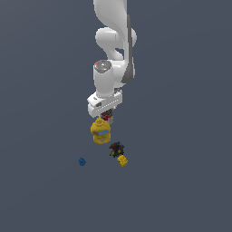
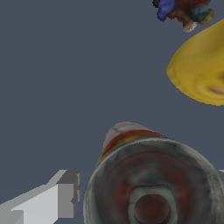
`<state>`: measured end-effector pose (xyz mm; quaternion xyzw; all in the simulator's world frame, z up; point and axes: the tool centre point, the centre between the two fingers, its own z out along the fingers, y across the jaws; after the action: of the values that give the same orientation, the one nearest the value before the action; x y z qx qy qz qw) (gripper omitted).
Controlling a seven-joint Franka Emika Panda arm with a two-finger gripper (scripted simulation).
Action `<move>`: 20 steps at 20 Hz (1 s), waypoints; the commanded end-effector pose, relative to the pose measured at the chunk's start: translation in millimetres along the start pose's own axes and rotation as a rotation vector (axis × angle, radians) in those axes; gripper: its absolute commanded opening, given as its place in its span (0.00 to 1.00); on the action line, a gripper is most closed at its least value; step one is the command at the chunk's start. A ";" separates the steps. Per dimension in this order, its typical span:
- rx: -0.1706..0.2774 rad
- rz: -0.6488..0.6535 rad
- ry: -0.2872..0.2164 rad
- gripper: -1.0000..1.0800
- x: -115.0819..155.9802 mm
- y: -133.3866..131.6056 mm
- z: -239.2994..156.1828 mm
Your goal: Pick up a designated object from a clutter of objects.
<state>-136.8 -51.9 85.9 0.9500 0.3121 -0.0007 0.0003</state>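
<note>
Wrist view: my tool [image 2: 146,197] straddles the red-and-white can [image 2: 151,179].
One light-grey finger [image 2: 57,199] shows beside the can's grey metal top with a narrow gap between; the other side is cut off by the frame edge, so I cannot tell whether I am clamped on it. In the exterior view the can [image 1: 107,115] is mostly hidden under my tool [image 1: 107,117], just behind the yellow container with a blue band [image 1: 100,132]. A dark multicoloured lump [image 1: 116,148], small yellow block [image 1: 122,160] and tiny blue piece [image 1: 82,161] lie nearby.
</note>
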 end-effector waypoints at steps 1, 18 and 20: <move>-0.001 0.000 0.001 0.96 0.1 0.2 6.1; 0.000 -0.001 0.001 0.00 0.7 0.3 8.4; 0.000 -0.001 0.001 0.00 1.3 0.2 7.7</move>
<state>-136.3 -51.6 77.4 0.9499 0.3124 -0.0006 0.0000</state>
